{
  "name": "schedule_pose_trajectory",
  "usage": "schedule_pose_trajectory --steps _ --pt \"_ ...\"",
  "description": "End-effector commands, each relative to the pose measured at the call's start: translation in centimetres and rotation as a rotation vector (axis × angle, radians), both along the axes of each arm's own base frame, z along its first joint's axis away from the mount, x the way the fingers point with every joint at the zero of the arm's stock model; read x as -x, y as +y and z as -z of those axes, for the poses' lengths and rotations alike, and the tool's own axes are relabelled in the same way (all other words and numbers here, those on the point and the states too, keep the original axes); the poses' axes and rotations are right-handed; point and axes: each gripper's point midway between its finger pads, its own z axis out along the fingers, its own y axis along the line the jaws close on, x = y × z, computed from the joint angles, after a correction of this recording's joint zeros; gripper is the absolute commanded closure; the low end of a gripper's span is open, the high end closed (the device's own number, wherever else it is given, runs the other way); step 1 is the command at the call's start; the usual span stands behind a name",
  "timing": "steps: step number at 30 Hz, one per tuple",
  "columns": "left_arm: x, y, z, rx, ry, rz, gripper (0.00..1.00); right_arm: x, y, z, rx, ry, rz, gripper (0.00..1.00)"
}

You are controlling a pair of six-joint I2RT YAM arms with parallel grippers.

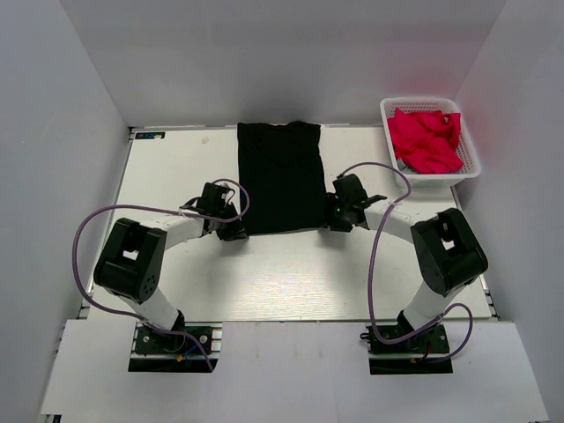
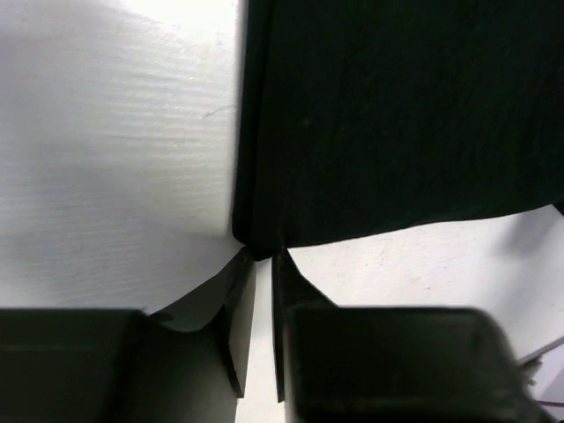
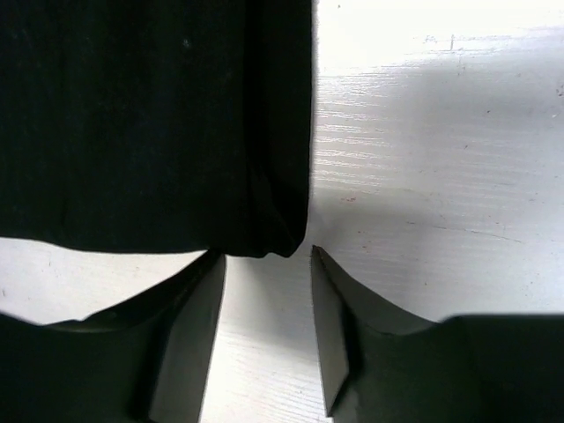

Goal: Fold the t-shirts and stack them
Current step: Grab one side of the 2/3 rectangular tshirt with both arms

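Note:
The black t-shirt [image 1: 280, 176] lies flat on the white table, folded into a tall rectangle. My left gripper [image 1: 233, 231] is at its near left corner. In the left wrist view the jaws stand almost together, and the left gripper [image 2: 263, 254] pinches the corner of the black t-shirt [image 2: 397, 115]. My right gripper [image 1: 339, 217] is at the near right corner. In the right wrist view the right gripper [image 3: 267, 254] is open, its tips just short of the corner of the black t-shirt [image 3: 132, 115]. Pinkish-red t-shirts [image 1: 427, 139] lie crumpled in a basket.
A white mesh basket [image 1: 473, 154] stands at the back right of the table and holds the red shirts. White walls close in the table at the left, back and right. Bare white table [image 1: 264, 273] lies between the shirt and the arm bases.

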Motion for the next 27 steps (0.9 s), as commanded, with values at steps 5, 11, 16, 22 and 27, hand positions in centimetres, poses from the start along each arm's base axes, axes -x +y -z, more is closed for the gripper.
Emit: schedule_pose_trajectory --steps 5,11,16,22,27 --pt "-0.2 0.3 1.4 -0.053 0.034 0.012 1.00 -1.6 0.4 -0.2 -0.002 -0.047 -0.007 0.67" --pt "-0.6 0.0 -0.7 -0.018 -0.035 0.016 1.00 -1.5 0.8 -0.6 -0.006 -0.086 -0.072 1.00" --pt "1.4 0.2 -2.5 -0.006 -0.041 0.031 1.00 1.3 -0.5 -2.0 -0.011 -0.087 -0.074 1.00" --pt "6.8 -1.2 -6.0 0.099 -0.035 0.118 1.00 8.2 -1.2 -3.8 -0.059 -0.018 -0.165 1.00" --pt "12.2 -1.0 -8.6 0.160 0.016 0.173 1.00 14.1 -1.9 -5.3 -0.113 0.078 -0.248 1.00"
